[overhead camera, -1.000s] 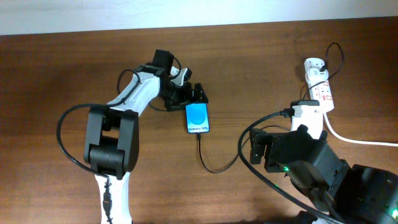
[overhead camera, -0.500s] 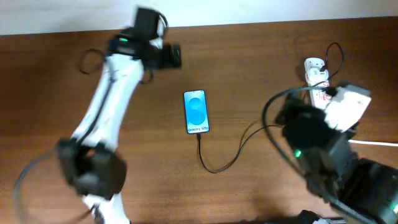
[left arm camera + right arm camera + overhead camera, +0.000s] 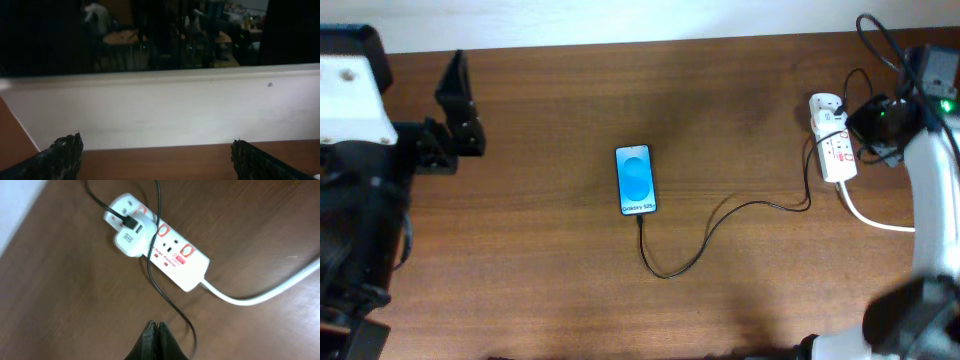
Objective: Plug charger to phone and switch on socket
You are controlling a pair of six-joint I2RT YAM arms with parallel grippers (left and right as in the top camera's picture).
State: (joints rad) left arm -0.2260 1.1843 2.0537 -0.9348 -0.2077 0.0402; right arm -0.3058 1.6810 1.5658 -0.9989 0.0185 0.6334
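My left arm has swung clear of the phone (image 3: 636,180) and now sits at the far left edge of the table (image 3: 520,290), and my right arm has come up to the socket (image 3: 835,140) at the far right. The phone hasn't budged. It lies flat mid-table, blue screen up, well apart from both my arms.

The charger (image 3: 760,204) meets the phone's bottom edge, loops down and round, then runs off right towards the socket.

My left gripper (image 3: 155,142) is wide open and holding nothing. Its wrist camera shows one of the fingers (image 3: 65,152) low on each side, with bare tabletop and a white wall (image 3: 160,110) between them. No task thing is anywhere near those jaws.

My right gripper (image 3: 157,327) has snapped shut, tips pressed together and empty. Its wrist camera shows the socket (image 3: 165,250) lying just ahead of the closed tips, near but not touching, at a slant on the wood. A white adapter (image 3: 132,240) sits plugged in at its far end. The charger (image 3: 155,275) drapes across the strip and trails down just to the right of my tips. The thick white cord (image 3: 260,292) leaves the strip's near end and curves off right. Which way the red-marked switches stand, I can't tell.
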